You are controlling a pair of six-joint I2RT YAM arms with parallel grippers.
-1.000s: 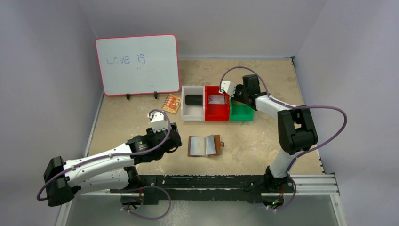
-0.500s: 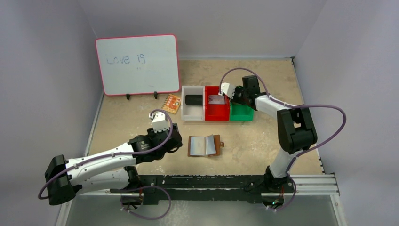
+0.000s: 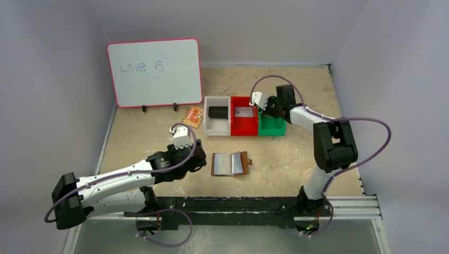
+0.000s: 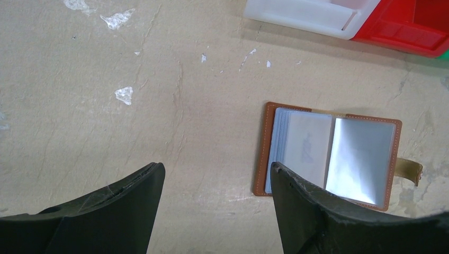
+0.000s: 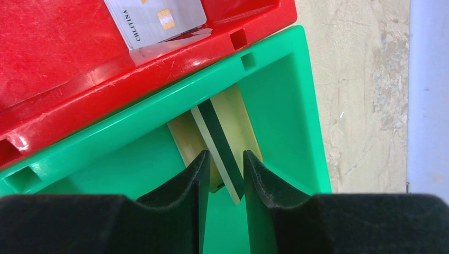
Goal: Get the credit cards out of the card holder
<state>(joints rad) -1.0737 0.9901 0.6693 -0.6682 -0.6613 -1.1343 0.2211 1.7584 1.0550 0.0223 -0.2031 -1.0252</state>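
The card holder [image 4: 331,156] lies open on the counter [image 4: 106,106], just right of the left tool [image 4: 217,169], which is wide open and empty. The right tool [image 5: 226,156] hangs in the green bin [image 5: 286,106], jaws slightly apart around a striped card [image 5: 225,140]; I cannot tell if they grip it. A silver card [image 5: 156,18] lies in the red bin [image 5: 63,63] beside.

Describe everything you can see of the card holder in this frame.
The card holder is a small brown leather bifold with pale edge stitching, lying open and flat on the beige table. Two glossy blue-grey pocket panels face up; a tan closing tab sticks out from its right edge. Only the table touches it. What its pockets hold cannot be told.
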